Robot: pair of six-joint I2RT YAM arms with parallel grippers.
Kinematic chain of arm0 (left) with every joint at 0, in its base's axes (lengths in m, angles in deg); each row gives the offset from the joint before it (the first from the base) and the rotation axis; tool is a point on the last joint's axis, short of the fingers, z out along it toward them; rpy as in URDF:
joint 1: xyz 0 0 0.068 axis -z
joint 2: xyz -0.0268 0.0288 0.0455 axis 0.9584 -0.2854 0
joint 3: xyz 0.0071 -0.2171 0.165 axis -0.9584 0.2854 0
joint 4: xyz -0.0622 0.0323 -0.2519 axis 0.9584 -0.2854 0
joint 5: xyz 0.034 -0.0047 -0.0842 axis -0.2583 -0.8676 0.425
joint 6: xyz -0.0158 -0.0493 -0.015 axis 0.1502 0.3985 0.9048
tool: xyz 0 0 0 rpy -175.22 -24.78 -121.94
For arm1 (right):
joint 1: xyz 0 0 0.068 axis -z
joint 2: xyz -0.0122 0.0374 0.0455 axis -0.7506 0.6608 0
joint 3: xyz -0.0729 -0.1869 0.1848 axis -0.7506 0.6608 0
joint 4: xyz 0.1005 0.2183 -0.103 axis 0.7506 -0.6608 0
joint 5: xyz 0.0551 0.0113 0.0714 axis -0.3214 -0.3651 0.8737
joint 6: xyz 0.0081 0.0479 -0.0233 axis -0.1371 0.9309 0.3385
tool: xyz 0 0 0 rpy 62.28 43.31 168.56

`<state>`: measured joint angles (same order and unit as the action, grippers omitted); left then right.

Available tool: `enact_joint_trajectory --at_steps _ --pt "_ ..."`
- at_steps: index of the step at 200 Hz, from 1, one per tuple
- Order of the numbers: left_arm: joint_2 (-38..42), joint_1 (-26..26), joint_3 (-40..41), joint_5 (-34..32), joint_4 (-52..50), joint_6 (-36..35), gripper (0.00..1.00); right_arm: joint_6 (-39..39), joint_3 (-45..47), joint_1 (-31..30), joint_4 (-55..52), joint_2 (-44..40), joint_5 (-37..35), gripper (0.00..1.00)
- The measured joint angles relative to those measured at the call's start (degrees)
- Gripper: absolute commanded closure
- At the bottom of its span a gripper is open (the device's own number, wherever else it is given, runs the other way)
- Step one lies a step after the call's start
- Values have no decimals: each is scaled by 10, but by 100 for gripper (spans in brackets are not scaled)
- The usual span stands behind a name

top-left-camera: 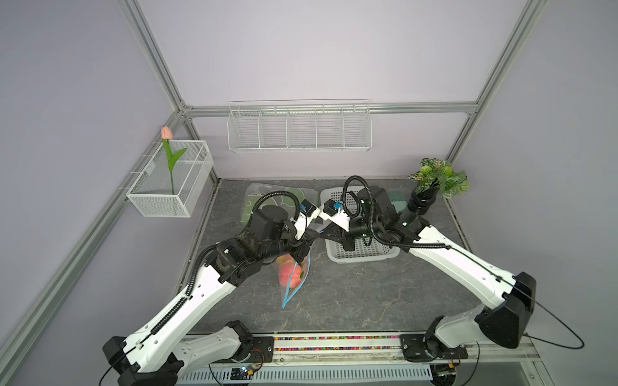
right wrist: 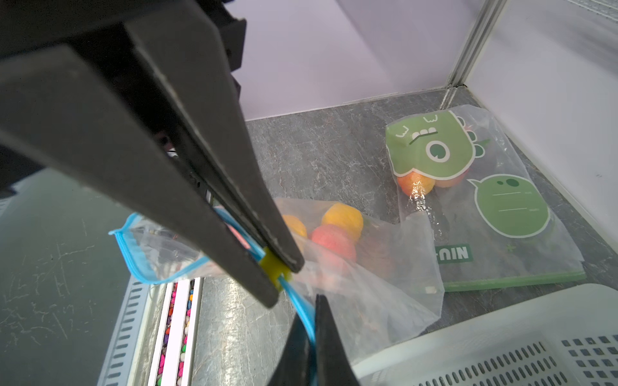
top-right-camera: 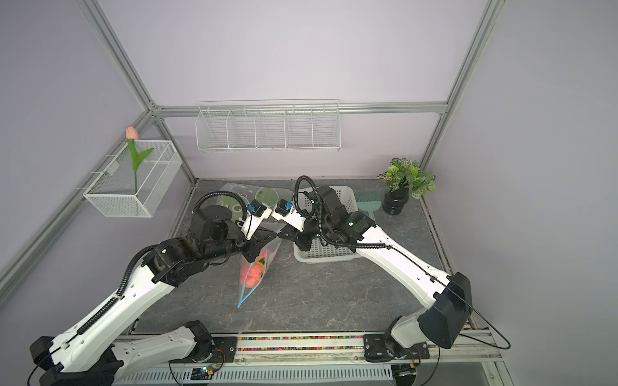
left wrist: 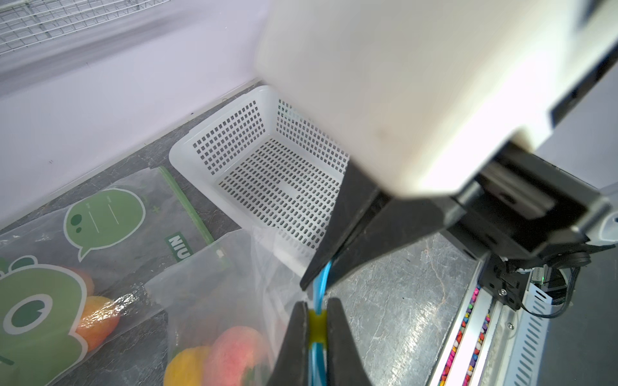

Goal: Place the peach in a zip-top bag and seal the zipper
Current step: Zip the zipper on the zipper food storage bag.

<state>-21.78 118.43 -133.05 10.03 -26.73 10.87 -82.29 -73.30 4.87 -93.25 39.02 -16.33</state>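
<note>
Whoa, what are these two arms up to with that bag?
Together they hold up a clear zip-top bag with a peach inside. The right gripper pinches the blue zipper strip while the left gripper clamps the yellow slider on it. Past the slider the zipper looks open, so sealing isn't finished.

Beyond the left gripper (left wrist: 317, 310), the right arm's blurred white casing (left wrist: 401, 83) hides part of the basket (left wrist: 227, 143); the peach (left wrist: 237, 351) beside the gripper is cropped.

White arms (top-left-camera: 207, 290), black joints (top-left-camera: 501, 322), corrugated cables (top-left-camera: 277, 193)
</note>
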Motion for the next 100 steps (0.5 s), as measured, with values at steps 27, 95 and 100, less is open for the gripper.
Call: enact_joint_trajectory --at_steps 27,95,100 --pt "1 0 -12 -10 -14 0 96 16 -2 7 5 -1 -1 93" --pt "7 0 -25 -45 -39 9 96 54 -21 18 4 3 -29 93" --pt "8 0 -26 -48 -41 9 96 57 -25 18 3 6 -30 93"
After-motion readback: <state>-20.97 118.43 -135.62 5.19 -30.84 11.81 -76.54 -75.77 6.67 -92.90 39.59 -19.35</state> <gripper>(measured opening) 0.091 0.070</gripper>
